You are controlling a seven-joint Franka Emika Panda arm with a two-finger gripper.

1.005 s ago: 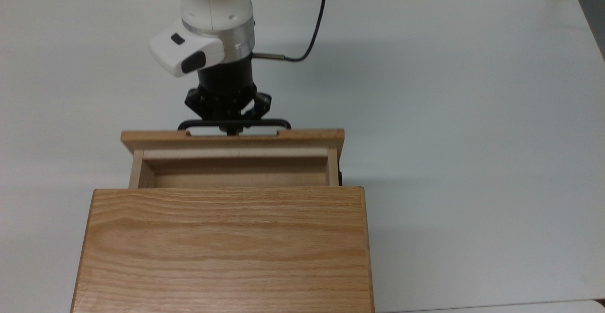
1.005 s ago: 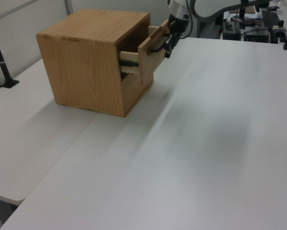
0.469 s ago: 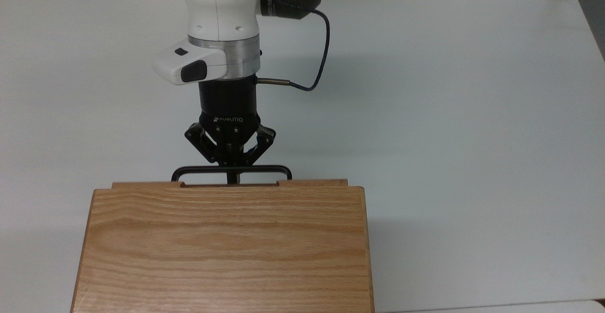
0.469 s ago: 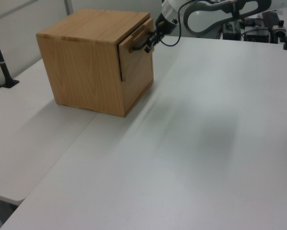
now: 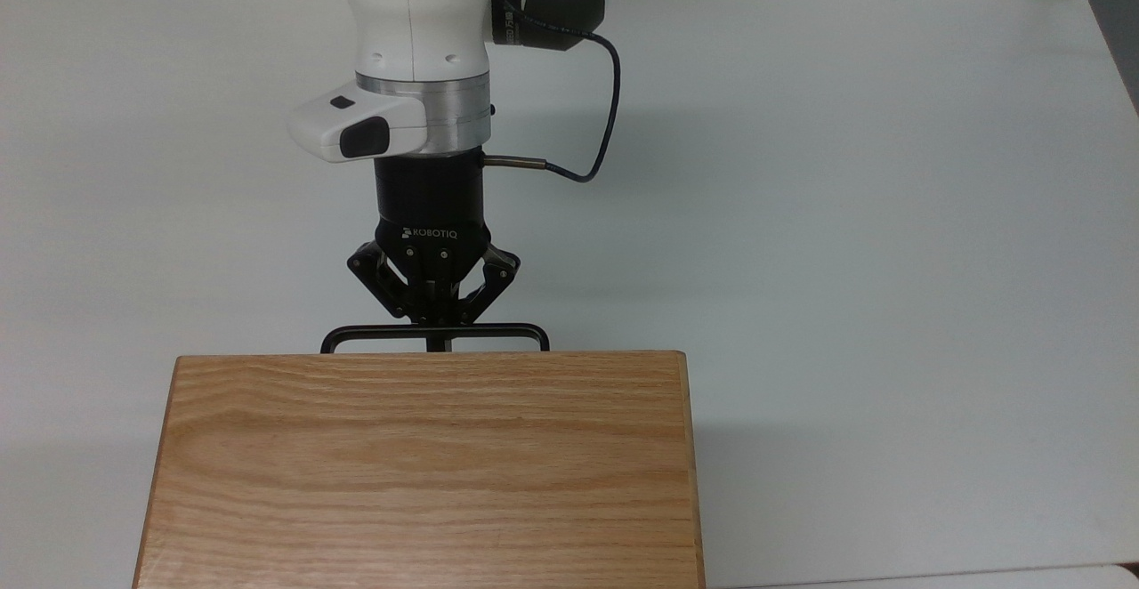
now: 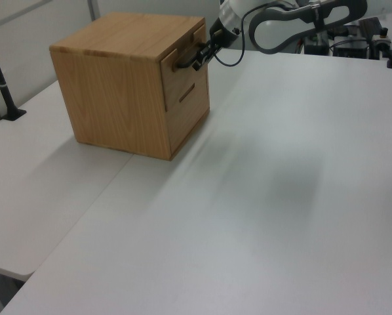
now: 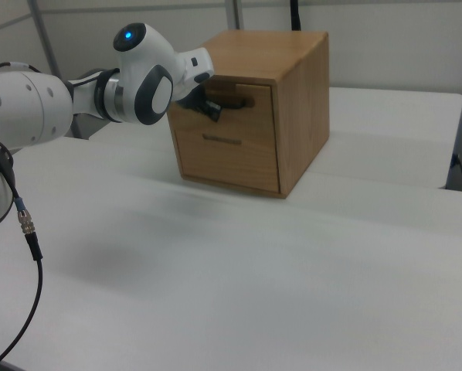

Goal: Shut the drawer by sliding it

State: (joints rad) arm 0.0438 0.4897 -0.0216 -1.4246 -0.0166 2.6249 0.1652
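Oak-grain cabinet (image 5: 427, 469) sits on the white table (image 5: 890, 260) with its top drawer (image 6: 183, 73) now pushed fully home: in the top view the front panel, a sliver of which showed proud of the cabinet's edge half a second ago, has vanished beneath the cabinet's top, and a second ago the drawer's open box stood well out. Only the black bar handle (image 5: 434, 336) juts from the cabinet's front edge. My gripper (image 5: 436, 322) hangs just in front of the cabinet, its fingers drawn together and set against the middle of that handle, my wrist having followed the drawer in toward the cabinet. In the left view the drawer face lies flush with the cabinet's front, above a lower drawer (image 6: 188, 108) that is likewise shut; the right view shows the same flush face (image 7: 235, 100). I judge the slide complete. What remains, as I read it, is to back straight away from the cabinet without tugging the drawer out again.
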